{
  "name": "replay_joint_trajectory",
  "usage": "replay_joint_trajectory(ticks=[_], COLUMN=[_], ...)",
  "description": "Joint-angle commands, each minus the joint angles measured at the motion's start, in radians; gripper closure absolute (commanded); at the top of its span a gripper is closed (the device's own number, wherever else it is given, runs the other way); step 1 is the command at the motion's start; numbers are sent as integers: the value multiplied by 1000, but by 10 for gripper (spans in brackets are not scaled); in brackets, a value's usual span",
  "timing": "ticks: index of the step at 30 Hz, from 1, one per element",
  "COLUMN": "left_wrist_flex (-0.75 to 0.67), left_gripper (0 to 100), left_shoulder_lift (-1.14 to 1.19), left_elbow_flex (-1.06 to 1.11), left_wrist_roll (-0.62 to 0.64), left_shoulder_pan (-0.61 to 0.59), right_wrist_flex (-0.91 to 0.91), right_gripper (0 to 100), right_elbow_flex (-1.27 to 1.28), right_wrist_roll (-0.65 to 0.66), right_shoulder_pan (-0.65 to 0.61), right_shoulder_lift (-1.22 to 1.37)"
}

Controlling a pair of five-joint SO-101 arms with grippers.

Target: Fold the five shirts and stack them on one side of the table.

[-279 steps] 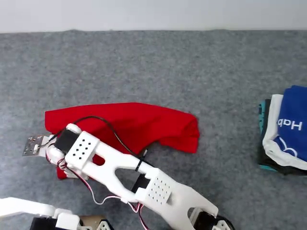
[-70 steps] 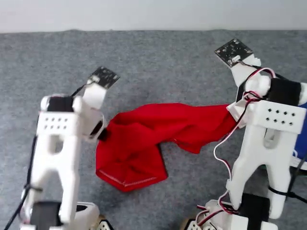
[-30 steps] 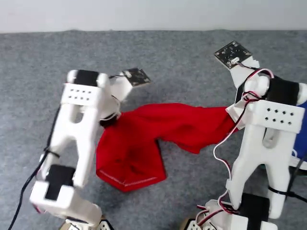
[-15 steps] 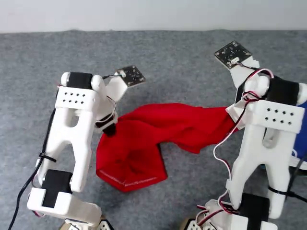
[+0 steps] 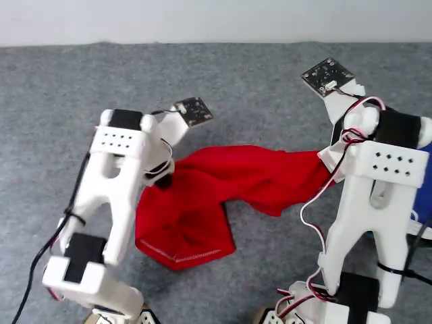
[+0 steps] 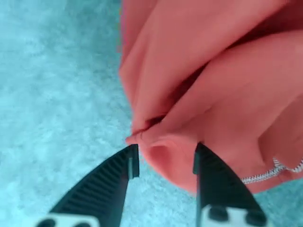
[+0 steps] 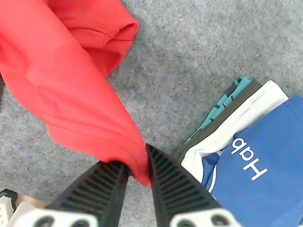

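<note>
Stack (image 7: 246,156) lies at the worktop's (image 5: 236,88) right edge; red shirt (image 5: 223,182) is unfolded, right claw (image 7: 135,170) pinching it, left claw (image 6: 163,158) agape astride it.

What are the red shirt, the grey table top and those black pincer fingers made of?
Red shirt: soft matte knit, probably cotton; it drapes in folds, hem stitched. Table top: grey felt or low carpet, fuzzy and speckled. Fingers of the left gripper: hard black plastic, ridged, maybe printed.
</note>
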Motion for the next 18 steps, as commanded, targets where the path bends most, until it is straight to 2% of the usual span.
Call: replay_joint_trajectory(ticks=[1,6,11,18], left_wrist_flex=[-15,25,81,87], left_gripper=[836,989,987,987], left_shoulder_lift=[44,46,-38,-361], left_elbow_flex=[-13,-12,-12,-13], left_wrist_roll=[-6,-11,-8,-6], left_shoulder_pan=[8,28,32,-28], right_wrist_flex=[38,38,38,38], right_gripper=[988,988,988,988], right_elbow_flex=[-14,-14,-14,-64], right_wrist_roll=[0,0,0,0], right_shoulder_pan=[13,15,13,12], right_shoulder_lift=[-39,-41,-42,-97])
